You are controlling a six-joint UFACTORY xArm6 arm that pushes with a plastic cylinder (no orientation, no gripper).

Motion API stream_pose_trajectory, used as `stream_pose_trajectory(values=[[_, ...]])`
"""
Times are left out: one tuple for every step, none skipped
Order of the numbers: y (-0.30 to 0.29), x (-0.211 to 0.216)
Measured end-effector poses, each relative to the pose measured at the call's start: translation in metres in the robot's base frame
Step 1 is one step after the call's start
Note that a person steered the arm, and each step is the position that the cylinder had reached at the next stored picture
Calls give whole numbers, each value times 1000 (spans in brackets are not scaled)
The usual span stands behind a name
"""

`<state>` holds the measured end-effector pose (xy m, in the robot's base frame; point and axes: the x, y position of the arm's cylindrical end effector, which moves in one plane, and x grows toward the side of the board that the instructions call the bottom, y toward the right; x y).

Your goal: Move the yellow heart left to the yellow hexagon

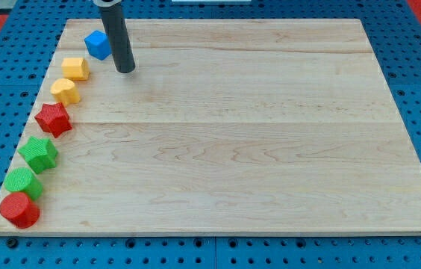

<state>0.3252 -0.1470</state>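
Note:
Two yellow blocks lie close together near the board's left edge, in the upper part of the view. The upper one looks like the yellow hexagon. The lower one looks like the yellow heart, just below and slightly left of the hexagon. The two almost touch. My tip rests on the board to the right of the yellow hexagon, about a block's width away, and below-right of a blue cube. It touches no block.
More blocks run down the left edge of the wooden board: a red star, a green star, a green round block and a red round block. Blue pegboard surrounds the board.

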Motion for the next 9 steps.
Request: stream_pose_trajectory(values=[[-4, 24], [-6, 69], [-44, 89], [-73, 93], [-88, 93], [-88, 89], [-90, 72], [-90, 60], [-92, 40]])
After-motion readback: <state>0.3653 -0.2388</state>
